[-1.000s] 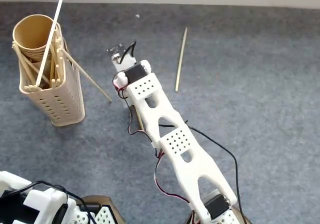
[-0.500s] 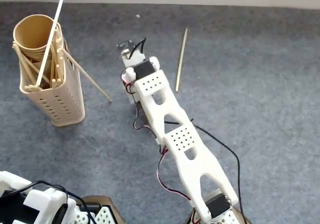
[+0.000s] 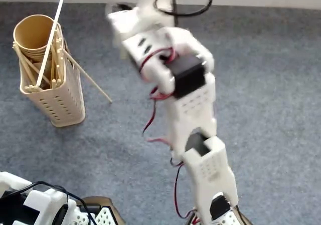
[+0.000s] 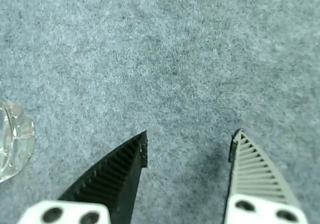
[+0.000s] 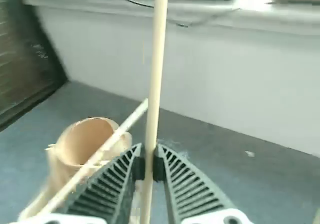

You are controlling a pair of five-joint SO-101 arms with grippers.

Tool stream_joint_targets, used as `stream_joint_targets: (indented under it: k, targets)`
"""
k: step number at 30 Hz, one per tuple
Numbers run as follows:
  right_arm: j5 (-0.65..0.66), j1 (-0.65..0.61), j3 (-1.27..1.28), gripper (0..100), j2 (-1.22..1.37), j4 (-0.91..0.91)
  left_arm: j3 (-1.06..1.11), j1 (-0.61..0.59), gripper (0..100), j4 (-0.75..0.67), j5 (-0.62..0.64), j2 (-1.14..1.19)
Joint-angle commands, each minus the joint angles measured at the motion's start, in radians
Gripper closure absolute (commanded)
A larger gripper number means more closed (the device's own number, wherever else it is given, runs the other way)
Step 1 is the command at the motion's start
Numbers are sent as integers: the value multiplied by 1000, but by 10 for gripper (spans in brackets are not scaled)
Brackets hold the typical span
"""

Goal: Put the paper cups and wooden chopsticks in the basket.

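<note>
Left pincer [image 4: 190,144] is recorded with jaws wide apart and nothing between them, grey carpet [image 4: 165,54] lying beneath and a clear glassy object [image 4: 12,139] off to the side of its dark finger. The basket [image 3: 62,104] is noted left of the right arm [image 3: 185,84], loaded with stacked paper cups [image 3: 32,32] and bundled wooden chopsticks [image 3: 55,59], a leaning chopstick [image 3: 90,79] being propped against its rim. Right pincer [image 5: 148,156] is found closed on a single chopstick [image 5: 159,59], gripped upright between the jaws, with basket and top cup seen beyond and below its fingertips.
</note>
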Motion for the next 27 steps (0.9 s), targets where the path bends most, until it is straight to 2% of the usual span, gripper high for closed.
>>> stream_joint_targets:
  k: [1, 7, 12, 16, 22, 27]
  targets:
    - [-11, -97, -113, 994, -27, -68, -5, -1, 722, -8, -6, -33]
    - [-5, -171, -113, 994, 2, -268, -4, -2, 723, 21, -6, -30]
    - [107, -231, -113, 989, 104, -294, -7, -2, 723, 48, -8, -35]
    - [173, -234, -113, 971, 243, -401, -12, -2, 723, 46, -8, -35]
    - [138, -231, -113, 976, 380, -510, -12, -2, 723, 46, -9, -35]
    - [137, -179, -114, 976, 406, -513, -7, -2, 723, 46, -104, -33]
